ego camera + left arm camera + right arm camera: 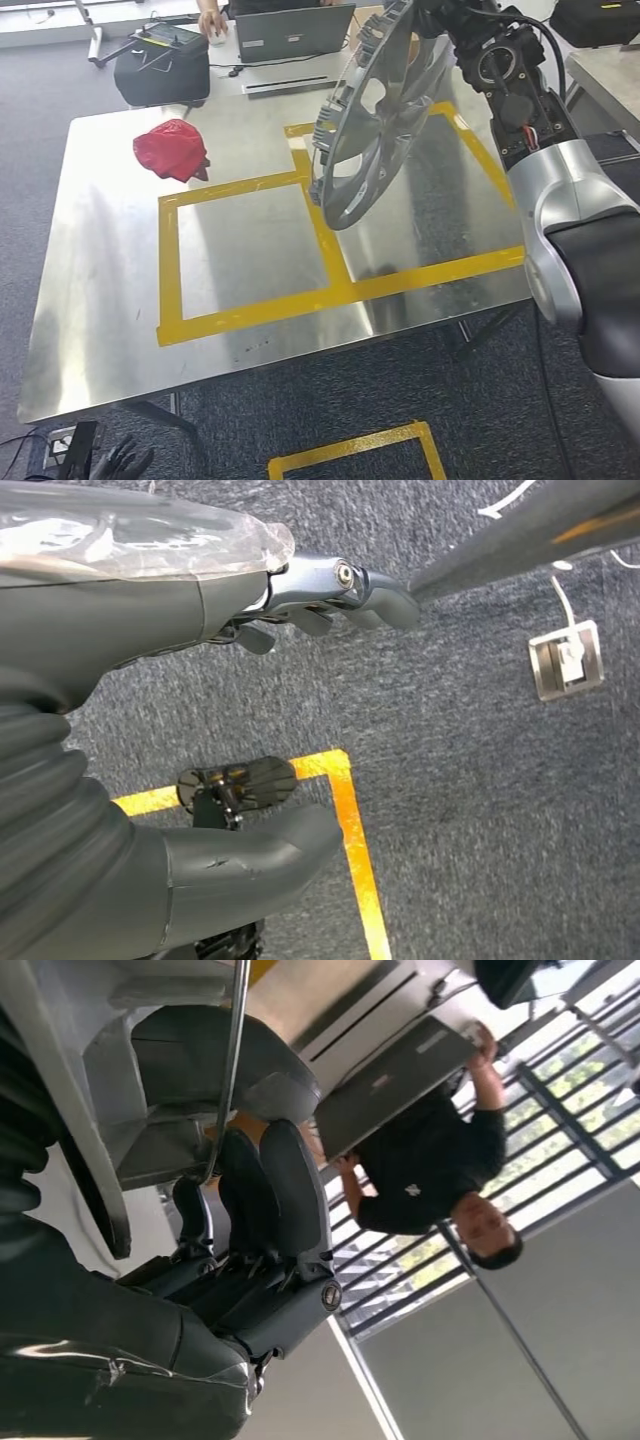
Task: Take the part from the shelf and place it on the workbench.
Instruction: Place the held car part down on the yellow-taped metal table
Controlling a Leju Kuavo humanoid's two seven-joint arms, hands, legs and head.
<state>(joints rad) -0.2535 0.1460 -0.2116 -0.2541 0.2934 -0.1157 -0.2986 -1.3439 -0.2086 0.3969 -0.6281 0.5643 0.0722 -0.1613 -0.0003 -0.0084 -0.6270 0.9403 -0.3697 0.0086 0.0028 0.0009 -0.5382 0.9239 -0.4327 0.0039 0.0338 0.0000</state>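
Note:
A silver wheel cover (381,115) hangs tilted on edge above the right yellow-taped square of the steel workbench (98,290). My right hand (453,25) grips its upper rim at the top of the head view. In the right wrist view the thumb (226,1060) and dark fingers (283,1195) close on the cover's thin rim (230,1070). My left hand (121,462) hangs low beside the bench at the bottom left. In the left wrist view that left hand (302,700) holds nothing, its thumb (249,855) and fingers (347,590) apart over the carpet.
A red cloth (170,150) lies on the bench's far left. Behind the bench are a black bag (162,65), a laptop (294,32) and a person (430,1165) sitting at it. Yellow tape (355,450) marks the carpet in front of the bench.

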